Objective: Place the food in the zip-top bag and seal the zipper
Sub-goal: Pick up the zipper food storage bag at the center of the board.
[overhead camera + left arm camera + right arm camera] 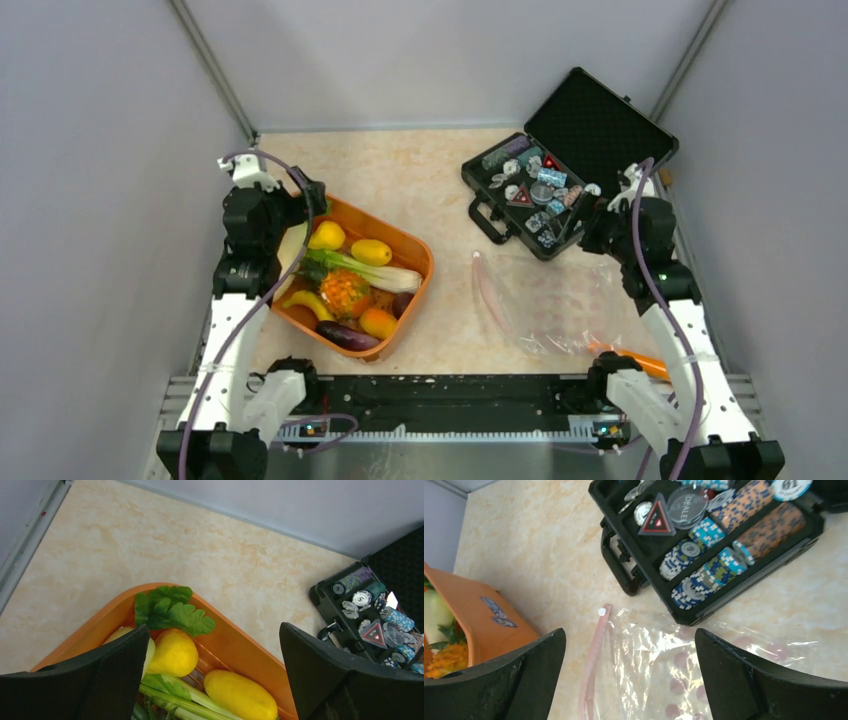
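Left gripper (215, 677) and right gripper (631, 677) are held wide apart, nothing grasped.
The food (350, 285) is piled in the orange tub (426, 262) by the tabletop's left edge; the zip-top bag (560, 305) is laid flat near its front-right corner.

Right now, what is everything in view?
table: one, beige marbled, under everything
tub: one, orange, left, holds the food
lemons: two, yellow, tub's far end
leafy stalk: one, green-white, across tub
pineapple: one, orange, tub's middle
banana: one, yellow, tub's left
eggplant: one, purple, tub's near edge
round fruit: one, orange-yellow, tub's near end
zip-top bag: one, clear, flat, right of tub
zipper: one, pinkish, bag's left edge
case: one, black, open, far right
poker chips: many, mixed colours, in case
left gripper: one, black, open, over tub
right gripper: one, black, open, over case
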Robot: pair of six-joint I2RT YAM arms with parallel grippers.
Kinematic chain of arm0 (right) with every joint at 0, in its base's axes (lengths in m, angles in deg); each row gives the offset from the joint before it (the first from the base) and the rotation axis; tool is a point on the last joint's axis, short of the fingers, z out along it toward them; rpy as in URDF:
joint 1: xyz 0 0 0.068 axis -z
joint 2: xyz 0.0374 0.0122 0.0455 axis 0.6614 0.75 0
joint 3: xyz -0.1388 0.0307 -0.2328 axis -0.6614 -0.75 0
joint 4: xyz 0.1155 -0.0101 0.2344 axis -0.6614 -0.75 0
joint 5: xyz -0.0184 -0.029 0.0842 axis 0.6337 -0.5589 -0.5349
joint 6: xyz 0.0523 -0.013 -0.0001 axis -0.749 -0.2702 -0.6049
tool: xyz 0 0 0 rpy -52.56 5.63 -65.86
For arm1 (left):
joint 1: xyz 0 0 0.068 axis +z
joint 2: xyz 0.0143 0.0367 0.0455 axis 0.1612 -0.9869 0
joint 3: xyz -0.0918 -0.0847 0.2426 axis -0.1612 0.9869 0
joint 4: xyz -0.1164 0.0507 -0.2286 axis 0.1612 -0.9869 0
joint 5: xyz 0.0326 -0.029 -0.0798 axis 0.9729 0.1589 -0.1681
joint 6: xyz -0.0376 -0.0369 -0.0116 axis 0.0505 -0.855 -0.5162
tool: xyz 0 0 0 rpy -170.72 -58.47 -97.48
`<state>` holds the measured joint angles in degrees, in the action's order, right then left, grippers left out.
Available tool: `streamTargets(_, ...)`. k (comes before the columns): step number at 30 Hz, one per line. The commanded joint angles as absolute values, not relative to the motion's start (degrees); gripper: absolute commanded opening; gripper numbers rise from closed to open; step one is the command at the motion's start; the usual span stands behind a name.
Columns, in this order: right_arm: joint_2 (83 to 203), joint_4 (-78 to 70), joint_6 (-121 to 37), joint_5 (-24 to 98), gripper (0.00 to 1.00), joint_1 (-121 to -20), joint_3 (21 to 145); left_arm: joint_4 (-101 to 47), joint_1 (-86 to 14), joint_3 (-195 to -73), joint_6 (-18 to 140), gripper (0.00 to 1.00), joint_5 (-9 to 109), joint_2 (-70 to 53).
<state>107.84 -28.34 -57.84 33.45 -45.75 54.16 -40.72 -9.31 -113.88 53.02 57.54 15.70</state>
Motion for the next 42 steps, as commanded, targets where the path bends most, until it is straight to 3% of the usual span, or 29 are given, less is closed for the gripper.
streamTargets(1,109.30,-27.62,-60.17,26.37,0.98,-45.96,52.81,-35.68,-9.01,-111.23,48.39,0.99,56.71,18.79)
streamTargets(11,109.34,-28.11,-58.43,13.31,0.92,-46.34,48.41,-38.04,-9.01,-105.94,36.64,0.99,48.73,26.81)
streamTargets(15,109.78,-32.32,-55.75,16.54,0.90,-47.44,49.62,-36.32,-9.01,-105.51,42.01,0.99,38.75,28.17)
streamTargets(19,111.85,-35.98,-53.65,18.66,0.81,-50.48,51.08,-39.48,-9.01,-106.73,43.18,0.99,33.99,28.66)
streamTargets(23,113.12,-39.91,-54.71,29.74,0.73,-60.72,53.49,-40.58,-9.01,-104.15,42.35,0.99,31.63,31.46)
streamTargets(29,115.35,-40.48,-55.03,32.81,0.64,-68.92,54.64,-40.72,-9.01,-102.29,40.86,0.99,32.40,33.00)
streamTargets(42,130.47,-39.18,-57.43,45.56,0.63,-82.93,61.46,-40.67,-9.01,-103.15,39.78,0.99,31.17,31.80)
